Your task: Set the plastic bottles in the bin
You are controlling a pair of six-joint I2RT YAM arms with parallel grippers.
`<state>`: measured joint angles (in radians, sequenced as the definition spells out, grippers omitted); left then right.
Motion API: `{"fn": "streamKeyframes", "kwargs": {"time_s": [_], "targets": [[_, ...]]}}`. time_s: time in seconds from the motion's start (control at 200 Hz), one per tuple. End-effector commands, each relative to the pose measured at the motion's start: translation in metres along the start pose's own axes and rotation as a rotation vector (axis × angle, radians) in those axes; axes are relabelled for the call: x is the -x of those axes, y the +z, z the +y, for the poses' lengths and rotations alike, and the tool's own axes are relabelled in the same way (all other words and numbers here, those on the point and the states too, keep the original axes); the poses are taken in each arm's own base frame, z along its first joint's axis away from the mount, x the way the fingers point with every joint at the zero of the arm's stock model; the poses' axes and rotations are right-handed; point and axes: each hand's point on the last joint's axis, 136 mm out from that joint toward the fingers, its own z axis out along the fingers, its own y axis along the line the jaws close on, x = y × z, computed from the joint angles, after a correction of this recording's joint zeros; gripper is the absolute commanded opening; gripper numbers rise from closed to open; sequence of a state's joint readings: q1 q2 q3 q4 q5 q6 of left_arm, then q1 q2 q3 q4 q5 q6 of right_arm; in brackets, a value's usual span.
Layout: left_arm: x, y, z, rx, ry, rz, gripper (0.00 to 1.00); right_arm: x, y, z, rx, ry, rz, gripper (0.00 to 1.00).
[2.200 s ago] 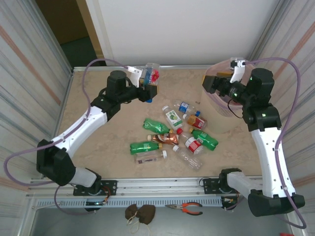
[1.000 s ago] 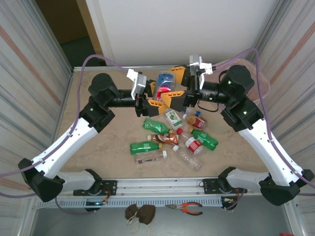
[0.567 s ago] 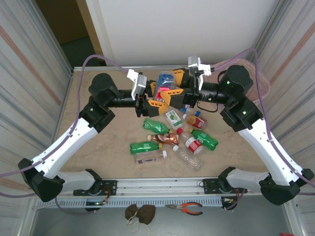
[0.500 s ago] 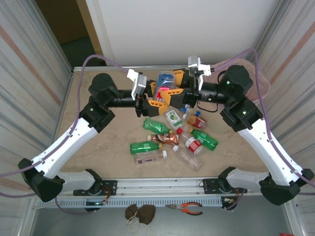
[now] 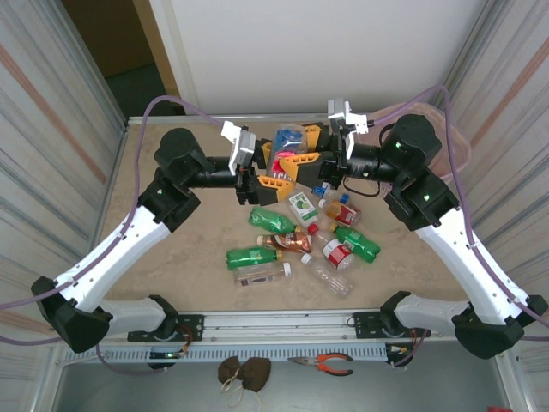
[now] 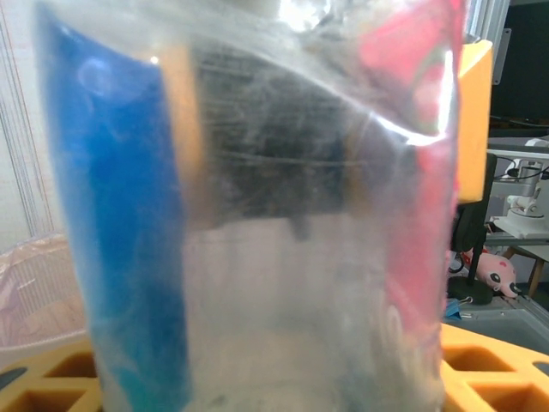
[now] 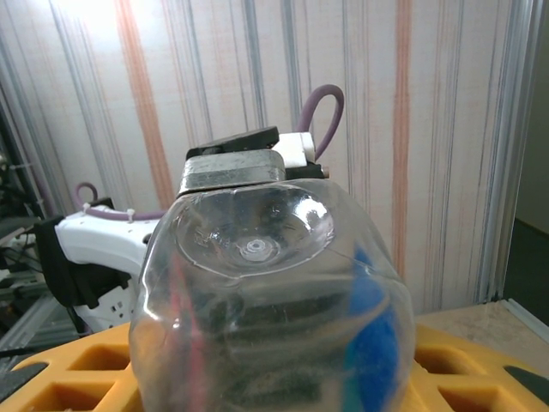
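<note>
Above the middle of the table's back edge the two arms meet head-on, with one clear held bottle in the air between them. Its label is blue on one side and red on the other, and its cap is out of sight.

The right gripper has its yellow fingers at both flanks of this bottle, still closing on it. In the right wrist view the bottle's dimpled base points at the lens and covers the fingertips.

The left gripper also straddles the bottle. In the left wrist view the blurred bottle wall hides where its fingers meet the plastic, so I cannot tell whether they press it or stand just off it.

The bin stands at the back right corner, mostly hidden behind the right arm, with a strip of pink liner visible. Its perforated wall is cut off at the lower left of the left wrist view.

The other plastic bottles lie in a loose heap at mid-table. Several overlap, so a sure count is hard.
</note>
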<state>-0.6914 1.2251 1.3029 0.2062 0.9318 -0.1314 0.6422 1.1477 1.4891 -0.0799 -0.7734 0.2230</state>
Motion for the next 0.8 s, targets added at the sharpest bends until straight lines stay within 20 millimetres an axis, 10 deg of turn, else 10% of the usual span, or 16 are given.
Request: {"fn": "streamKeyframes", "kwargs": {"time_s": [0.0, 0.401, 0.792], "targets": [[0.017, -0.007, -0.010, 0.022, 0.065, -0.037, 0.69, 0.019, -0.010, 0.005, -0.044, -0.067, -0.042, 0.46], [-0.009, -0.030, 0.006, 0.240, 0.084, 0.059, 0.84, 0.016, -0.059, -0.069, -0.482, -0.107, 0.045, 0.47], [-0.031, -0.044, 0.015, 0.339, 0.056, 0.121, 0.83, -0.005, -0.198, -0.195, -1.185, 0.022, 0.195, 0.41]]}}
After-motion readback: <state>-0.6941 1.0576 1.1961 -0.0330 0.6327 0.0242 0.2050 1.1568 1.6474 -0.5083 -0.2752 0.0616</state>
